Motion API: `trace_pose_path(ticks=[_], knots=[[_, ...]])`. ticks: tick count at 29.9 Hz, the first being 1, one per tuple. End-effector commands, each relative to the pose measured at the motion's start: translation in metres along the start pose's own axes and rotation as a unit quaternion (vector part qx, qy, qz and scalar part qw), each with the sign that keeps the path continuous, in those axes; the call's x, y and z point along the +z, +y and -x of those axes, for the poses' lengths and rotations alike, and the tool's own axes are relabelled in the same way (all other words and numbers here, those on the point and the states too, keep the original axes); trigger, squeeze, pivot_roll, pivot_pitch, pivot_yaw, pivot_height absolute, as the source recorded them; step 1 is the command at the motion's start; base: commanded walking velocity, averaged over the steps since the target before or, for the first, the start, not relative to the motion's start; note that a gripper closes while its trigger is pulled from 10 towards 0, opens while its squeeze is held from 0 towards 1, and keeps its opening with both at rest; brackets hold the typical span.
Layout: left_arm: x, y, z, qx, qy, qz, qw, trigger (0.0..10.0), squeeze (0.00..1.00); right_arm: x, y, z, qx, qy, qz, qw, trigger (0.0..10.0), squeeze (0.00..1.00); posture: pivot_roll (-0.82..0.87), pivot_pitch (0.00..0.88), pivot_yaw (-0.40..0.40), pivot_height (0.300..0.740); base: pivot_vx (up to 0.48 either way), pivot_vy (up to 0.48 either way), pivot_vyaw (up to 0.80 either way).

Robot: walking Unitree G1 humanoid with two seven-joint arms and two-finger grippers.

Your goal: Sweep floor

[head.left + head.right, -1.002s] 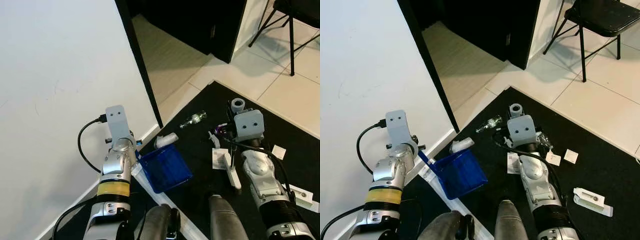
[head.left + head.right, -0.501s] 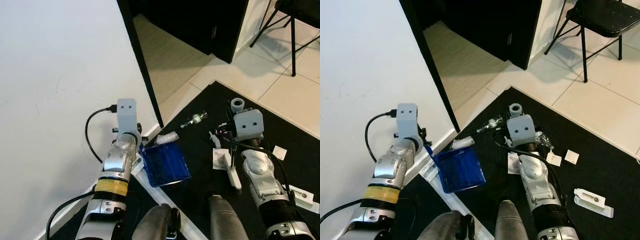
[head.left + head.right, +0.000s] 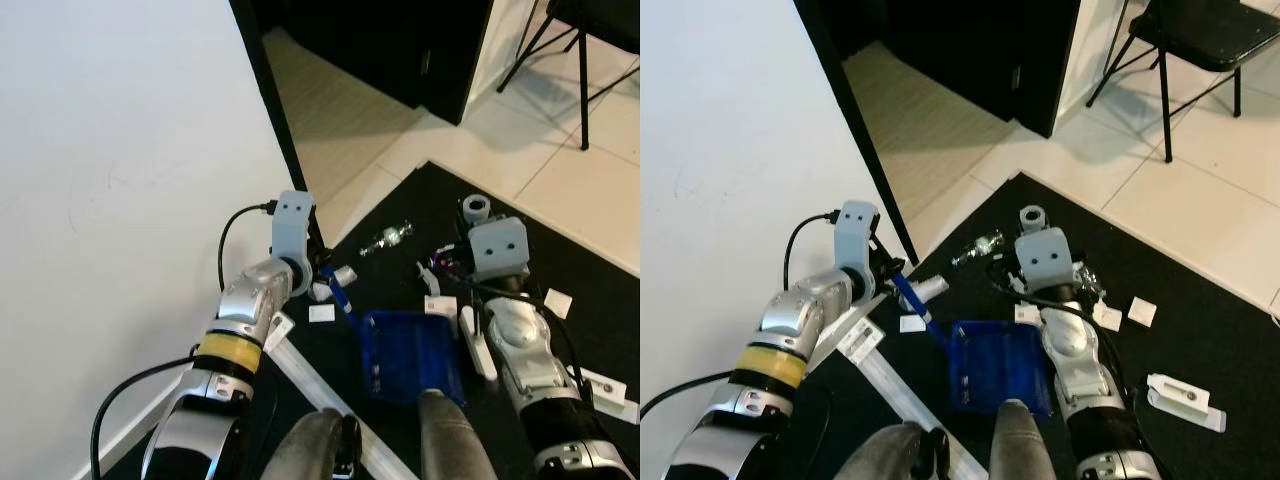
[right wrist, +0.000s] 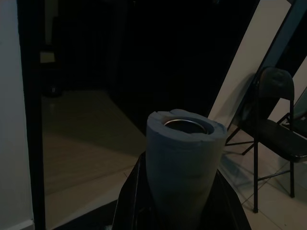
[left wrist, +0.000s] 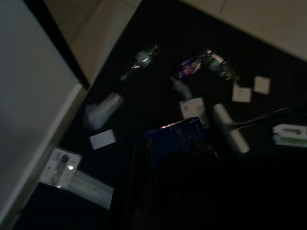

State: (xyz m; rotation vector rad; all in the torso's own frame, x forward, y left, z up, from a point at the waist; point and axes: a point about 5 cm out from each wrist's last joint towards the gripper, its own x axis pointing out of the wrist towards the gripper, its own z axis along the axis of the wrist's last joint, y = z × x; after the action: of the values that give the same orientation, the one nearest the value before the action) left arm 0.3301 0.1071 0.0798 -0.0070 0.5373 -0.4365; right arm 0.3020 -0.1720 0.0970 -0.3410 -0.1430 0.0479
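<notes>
A blue dustpan [image 3: 411, 356] lies on the black mat [image 3: 560, 250], its handle running up to my left gripper [image 3: 325, 272], which is shut on it. My right gripper [image 4: 180, 191] is shut on the broom handle [image 3: 476, 209], whose top is wrapped in grey foam. The white broom head [image 3: 476, 343] rests on the mat just right of the pan. Litter lies around: a clear bottle [image 3: 386, 238], a crumpled clear cup [image 5: 103, 110], a purple wrapper [image 3: 440, 262] and white paper cards [image 3: 322, 313].
A white wall [image 3: 120, 150] and a black door frame [image 3: 275, 120] stand to my left, with a dark doorway behind. Chair legs [image 3: 582, 80] stand on the tiles at the back right. A white strip [image 3: 300, 365] lies by the wall, a white box [image 3: 605, 388] at the right.
My left arm has swung the dustpan right, away from the wall, and laid it on the mat beside the broom head. The right arm and broom have barely moved.
</notes>
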Motion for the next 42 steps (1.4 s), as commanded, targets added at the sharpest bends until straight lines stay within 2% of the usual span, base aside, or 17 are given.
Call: trace_pose_path(ticks=[1,5,8,10,13,16,19,23,26,29,32,34,38,40,42], knots=[[0.001,0.003,0.001,0.0,-0.025,-0.02,0.999,10.0,0.0,0.002,0.004,0.0,0.004,-0.01,-0.005,1.0,10.0,0.0,-0.11,0.152,0.129,0.74,0.0,0.0,0.0],[0.005,-0.004,0.002,-0.024,-0.052,-0.02,0.998,10.0,0.0,0.003,0.003,0.001,0.003,-0.011,-0.004,1.0,10.0,0.0,-0.11,0.151,0.128,0.74,0.0,0.0,0.0],[0.013,-0.002,0.002,-0.029,-0.073,-0.017,0.997,10.0,0.0,0.002,0.002,0.002,0.003,-0.01,-0.003,1.0,10.0,0.0,-0.11,0.149,0.126,0.74,0.0,0.0,0.0],[0.018,0.002,0.001,-0.021,-0.081,-0.022,0.996,10.0,0.0,0.002,0.003,0.001,0.004,-0.01,-0.002,1.0,10.0,0.0,-0.11,0.148,0.124,0.74,0.0,0.0,0.0],[0.019,0.007,-0.001,-0.006,-0.091,-0.055,0.994,10.0,0.0,0.003,0.004,0.0,0.006,-0.011,-0.003,1.0,10.0,0.0,-0.11,0.148,0.122,0.74,0.0,0.0,0.0],[0.017,0.011,-0.004,0.019,-0.099,-0.055,0.993,10.0,0.0,0.004,0.005,-0.002,0.008,-0.012,-0.004,1.0,10.0,0.0,-0.11,0.152,0.12,0.74,0.0,0.0,0.0],[0.013,0.013,-0.005,0.033,-0.099,-0.064,0.993,10.0,0.0,0.004,0.006,-0.001,0.008,-0.013,-0.004,1.0,10.0,0.0,-0.11,0.155,0.12,0.74,0.0,0.0,0.0],[-0.006,0.012,-0.009,0.035,-0.054,-0.12,0.991,10.0,0.0,0.003,0.005,0.001,0.007,-0.011,-0.005,1.0,10.0,0.0,-0.12,0.167,0.123,0.74,0.0,0.0,0.0],[-0.012,0.013,-0.009,0.032,-0.04,-0.144,0.988,10.0,0.0,0.002,0.005,0.003,0.006,-0.009,-0.004,1.0,10.0,0.0,-0.12,0.17,0.125,0.74,0.0,0.0,0.0],[-0.014,0.02,-0.007,0.033,-0.025,-0.129,0.991,10.0,0.0,0.001,0.004,0.005,0.004,-0.007,-0.004,1.0,10.0,0.0,-0.12,0.173,0.126,0.74,0.0,0.0,0.0],[-0.005,0.029,-0.004,0.027,-0.039,-0.104,0.994,10.0,0.0,0.0,0.003,0.005,0.003,-0.006,-0.004,1.0,10.0,0.0,-0.11,0.175,0.125,0.74,0.0,0.0,0.0],[-0.004,0.032,-0.003,0.027,-0.04,-0.104,0.993,10.0,0.0,0.0,0.003,0.005,0.003,-0.006,-0.004,1.0,10.0,0.0,-0.11,0.175,0.125,0.74,0.0,0.0,0.0],[0.002,0.055,0.006,0.065,-0.017,-0.155,0.986,10.0,0.0,0.0,0.004,0.004,0.005,-0.005,-0.004,1.0,10.0,0.0,-0.1,0.175,0.118,0.74,0.0,0.0,0.0],[0.006,0.065,0.01,0.087,-0.015,-0.161,0.983,10.0,0.0,0.001,0.005,0.003,0.008,-0.006,-0.005,1.0,10.0,0.0,-0.1,0.175,0.117,0.74,0.0,0.0,0.0],[0.006,0.068,0.011,0.093,-0.01,-0.158,0.983,10.0,0.0,0.001,0.006,0.003,0.009,-0.006,-0.005,1.0,10.0,0.0,-0.1,0.175,0.117,0.74,0.0,0.0,0.0]])
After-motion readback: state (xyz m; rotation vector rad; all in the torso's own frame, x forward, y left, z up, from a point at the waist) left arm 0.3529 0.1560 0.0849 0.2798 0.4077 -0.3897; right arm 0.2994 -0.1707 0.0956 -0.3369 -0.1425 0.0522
